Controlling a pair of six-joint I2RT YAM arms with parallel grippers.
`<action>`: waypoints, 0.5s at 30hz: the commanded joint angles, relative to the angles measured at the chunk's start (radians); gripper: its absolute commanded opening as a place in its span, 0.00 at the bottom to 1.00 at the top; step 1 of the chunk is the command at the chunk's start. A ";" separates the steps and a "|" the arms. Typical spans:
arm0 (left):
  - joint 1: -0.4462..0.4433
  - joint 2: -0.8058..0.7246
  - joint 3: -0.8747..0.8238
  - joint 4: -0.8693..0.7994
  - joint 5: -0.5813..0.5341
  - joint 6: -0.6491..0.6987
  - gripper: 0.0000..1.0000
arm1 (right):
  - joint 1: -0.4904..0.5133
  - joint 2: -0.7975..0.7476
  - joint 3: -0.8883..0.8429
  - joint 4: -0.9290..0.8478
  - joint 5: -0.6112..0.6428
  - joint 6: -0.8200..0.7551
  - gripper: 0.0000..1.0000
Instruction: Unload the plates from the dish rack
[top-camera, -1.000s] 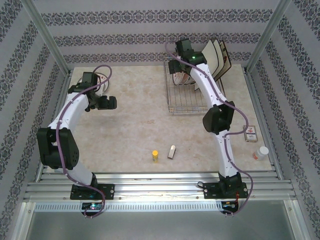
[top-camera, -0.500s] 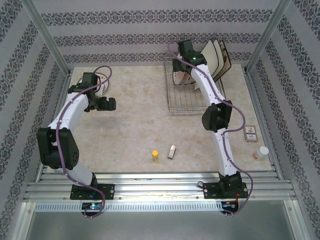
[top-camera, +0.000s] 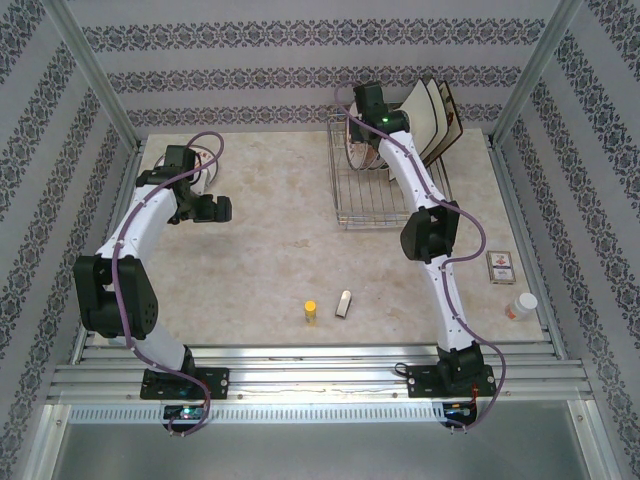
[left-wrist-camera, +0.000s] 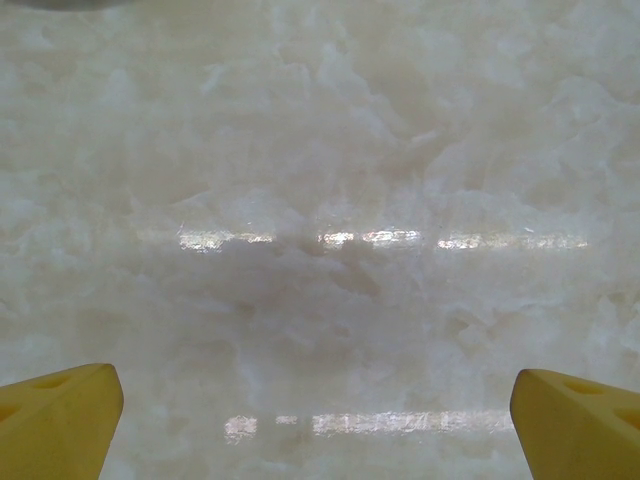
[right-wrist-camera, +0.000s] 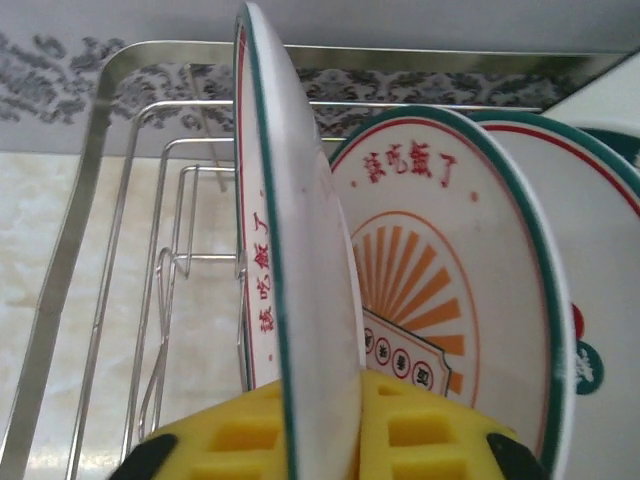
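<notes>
While pinching the near rim of a round white plate with teal and red rings (right-wrist-camera: 300, 250), moved a shade toward 4 o'clock on the overhead view since a second ago: right gripper (right-wrist-camera: 320, 435), wrist with it, elbow slightly left. Closed to the plate's thickness, yellow pads (right-wrist-camera: 240, 435) flat on either face, plate edge-on and upright between them. Judged to mark the start of a lift, with the grip made and the plate about to clear its slot; lower edge hidden by the pads, so no telling whether free of the wires yet.

Standing at 1 o'clock on the pale marbled table (top-camera: 280, 240), against the back wall: rectangular silver wire dish rack (top-camera: 365, 205). Just beside the held plate at 3 o'clock on the wrist view, a second round plate with orange sunburst and red lettering (right-wrist-camera: 430, 280), then a third plate (right-wrist-camera: 600, 300) overlapping behind it. Leaning at the rack's 2 o'clock end, larger square cream plates (top-camera: 428, 112), white backs to the camera. Most of the load therefore yet to be taken out.

Over at 9 o'clock, hovering above bare table, left gripper (left-wrist-camera: 315, 400) spread wide, yellow fingertips (left-wrist-camera: 60, 410) at the frame's bottom corners, holding nothing.
</notes>
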 joint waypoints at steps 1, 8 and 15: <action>-0.005 -0.013 0.015 -0.036 -0.026 0.015 1.00 | 0.012 -0.001 0.034 0.013 -0.031 0.002 0.05; -0.005 -0.006 0.020 -0.033 -0.019 0.009 1.00 | 0.022 -0.057 0.034 -0.007 -0.020 -0.009 0.00; -0.005 0.015 0.032 0.001 -0.029 0.000 1.00 | 0.046 -0.179 0.024 -0.047 0.001 -0.049 0.00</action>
